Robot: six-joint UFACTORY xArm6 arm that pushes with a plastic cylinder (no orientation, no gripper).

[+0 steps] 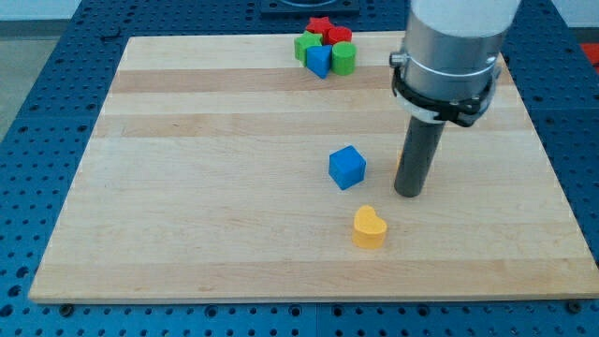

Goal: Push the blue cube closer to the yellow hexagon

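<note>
So the setup is a pale wooden board (234,187) sitting on a blue perforated table (56,75), and the camera looks down across it from the near edge.

The blue cube (347,168) sits a little right of the board's middle. Just below it and slightly to the view's right is a yellow block (369,227) (looks more heart-shaped than hexagonal to me from here, can't make the outline out for sure). The two are near each other but not touching; there's a strip of bare wood between them.

My tip (410,193) is down on the board just to the view's right of the blue cube, at about the cube's lower edge, apart from it. There's a sliver of something orange (400,159) peeking out behind the rod on its left side, mostly hidden, so I can't tell its shape.

Up at the view's top there's a tight cluster: a red star (320,25), another red block (340,36), a green block (306,46), a blue block (320,62) and a green cylinder-ish one (344,58).

No fingers on this rig, just the plain rod, so nothing is being pinched.
</note>
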